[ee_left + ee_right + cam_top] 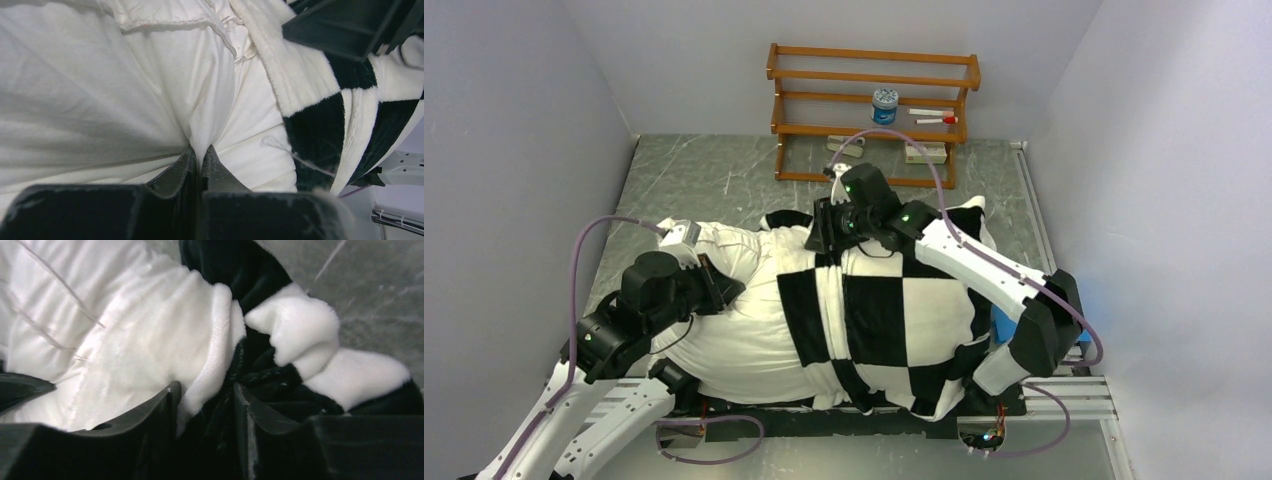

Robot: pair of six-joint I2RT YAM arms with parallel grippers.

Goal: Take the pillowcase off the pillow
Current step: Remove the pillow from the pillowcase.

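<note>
On the grey table [724,170], pillowcase [212,352] edge inside the parted right claw [204,390].

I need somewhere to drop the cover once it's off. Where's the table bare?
Bare table far left, between pillow, back wall and rack; a narrower strip right of the rack. Near edge is crowded: left arm, right arm.

White-shelled, black-jointed left arm [614,335] and right arm [969,262] carry lilac cables [574,290], green indicator lights [907,215], and a black left gripper [201,152] and right gripper [205,390].
</note>
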